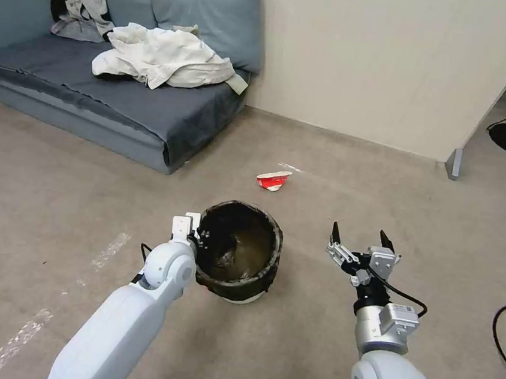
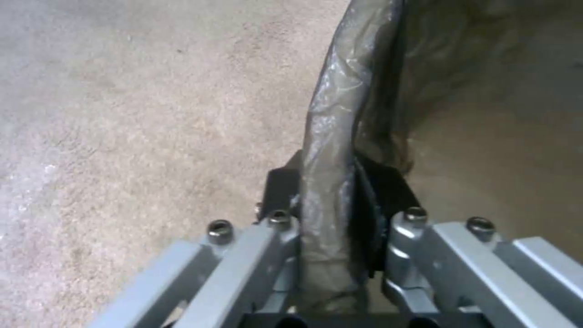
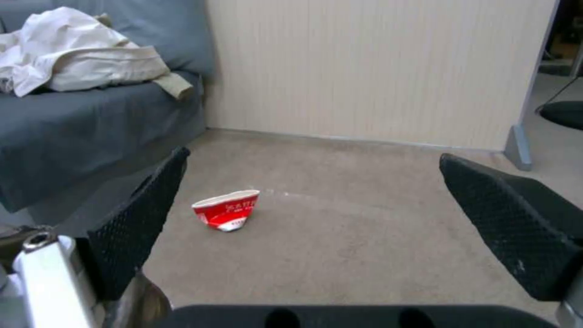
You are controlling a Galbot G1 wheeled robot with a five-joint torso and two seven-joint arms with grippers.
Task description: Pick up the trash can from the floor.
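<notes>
Trash can (image 1: 238,259): at the floor (image 1: 52,204), cannot tell whether it rests on it.
Left gripper (image 2: 331,228): clamped on its bag-covered rim.
Right gripper (image 1: 361,238): held beside it, fingers wide.

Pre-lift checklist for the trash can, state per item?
1. Left claw on the trash can rim: ok, one finger outside and one inside the bag-covered wall.
2. Fingers closed on the rim: ok, both pads press the wall in the left wrist view.
3. Can resting on the floor: cannot tell, the contact under its base is not clear.
4. Right claw out of the way: ok, open, beside the can and apart from it.
5. Lift path free: ok, the crushed red cup lies beyond the can, not touching it.
6. Bag seated over the rim: ok where the pictures show it.
</notes>
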